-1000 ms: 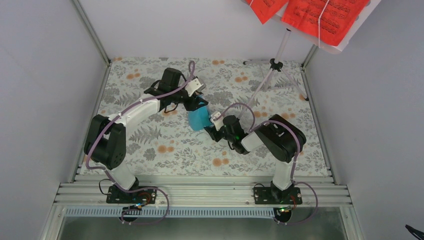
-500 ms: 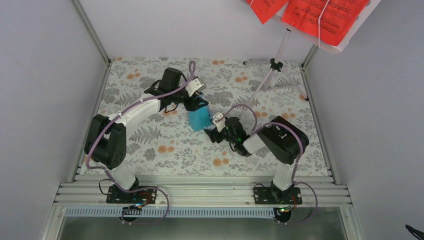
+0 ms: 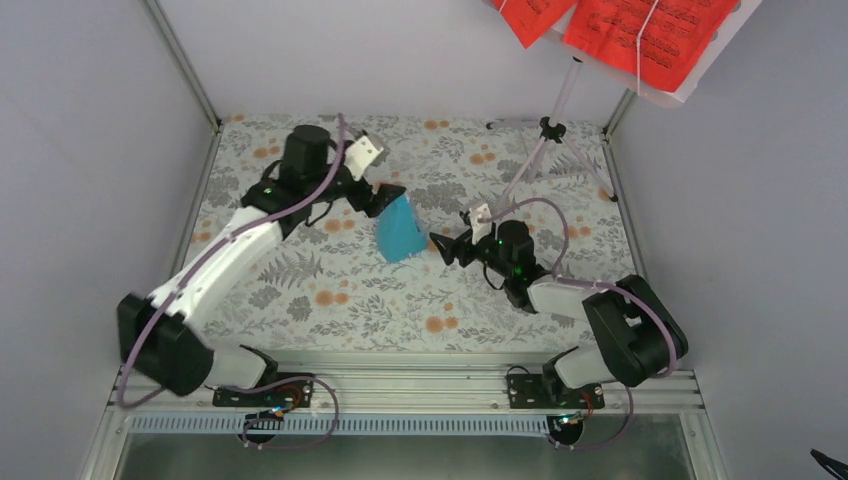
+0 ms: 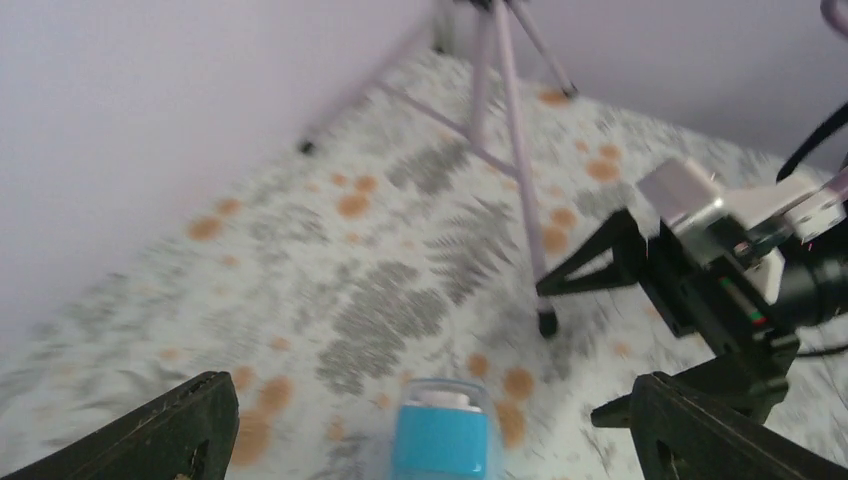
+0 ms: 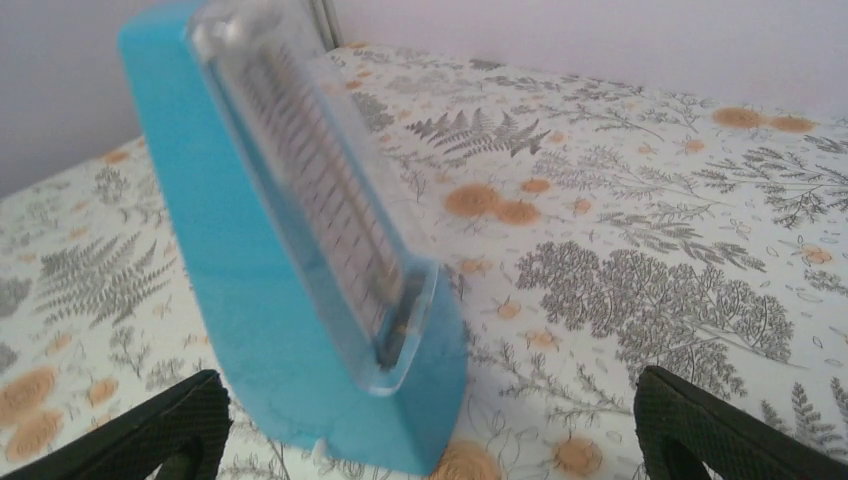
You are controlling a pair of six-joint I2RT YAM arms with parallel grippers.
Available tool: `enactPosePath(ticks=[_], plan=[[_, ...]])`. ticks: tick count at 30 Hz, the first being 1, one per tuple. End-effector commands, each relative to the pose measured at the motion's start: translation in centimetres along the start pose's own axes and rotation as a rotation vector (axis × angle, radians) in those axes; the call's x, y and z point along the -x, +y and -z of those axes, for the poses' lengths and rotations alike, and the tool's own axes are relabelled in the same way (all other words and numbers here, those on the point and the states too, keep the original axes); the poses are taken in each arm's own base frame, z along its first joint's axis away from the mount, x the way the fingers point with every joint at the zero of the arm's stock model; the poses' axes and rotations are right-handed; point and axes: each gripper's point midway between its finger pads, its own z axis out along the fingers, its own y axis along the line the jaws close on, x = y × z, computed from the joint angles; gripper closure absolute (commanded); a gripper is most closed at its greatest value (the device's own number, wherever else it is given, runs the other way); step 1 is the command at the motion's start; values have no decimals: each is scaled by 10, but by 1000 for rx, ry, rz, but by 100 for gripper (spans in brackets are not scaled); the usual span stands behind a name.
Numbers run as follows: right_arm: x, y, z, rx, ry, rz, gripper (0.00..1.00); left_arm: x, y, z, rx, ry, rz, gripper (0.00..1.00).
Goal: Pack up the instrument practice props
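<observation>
The light-blue metronome (image 3: pixel 398 234) stands free on the floral table, its clear face towards my right gripper. My left gripper (image 3: pixel 388 193) hovers just behind its top, open, and in the left wrist view the metronome's top (image 4: pixel 445 442) sits low between the spread fingers (image 4: pixel 168 432) without touching them. To its right is my right gripper (image 3: pixel 438 248), also open. The metronome (image 5: pixel 300 260) fills the left half of the right wrist view, clear of both fingers (image 5: pixel 728 432). The lilac music stand (image 3: pixel 545 148) is at the back right, red sheet-music pages (image 3: pixel 645 32) on its desk.
The stand's tripod legs (image 4: pixel 508 130) spread over the table's back right corner, one foot close to my right gripper (image 4: pixel 705 275). Grey walls close in the table on three sides. An aluminium rail (image 3: pixel 400 385) carries both arm bases at the near edge.
Both grippers have opened wide and drawn off the metronome. The left arm stretched out with its wrist shifted back-left; the right arm pulled right. The metronome now stands alone.
</observation>
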Motion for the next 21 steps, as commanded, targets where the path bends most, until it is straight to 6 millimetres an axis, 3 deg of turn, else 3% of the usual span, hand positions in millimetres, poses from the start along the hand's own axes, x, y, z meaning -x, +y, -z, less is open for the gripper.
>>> enactPosePath(ticks=[1,4,8,13,15,18,21], plan=[[13,-1,-11,78,65,-112,7,36,42,60,338,-82,85,3],[20,-17,-21,79,81,-241,15,26,70,97,528,-105,177,2],[19,-22,-44,104,144,-310,27,3,82,127,688,-128,222,2],[6,-32,-57,41,214,-325,47,-16,76,139,719,-111,232,2],[-12,-32,-60,33,259,-327,53,-20,72,141,711,-107,237,2],[-29,-21,-67,44,313,-294,60,-24,69,145,718,-110,243,2],[-41,3,-75,95,357,-254,64,-24,67,151,729,-125,244,2]])
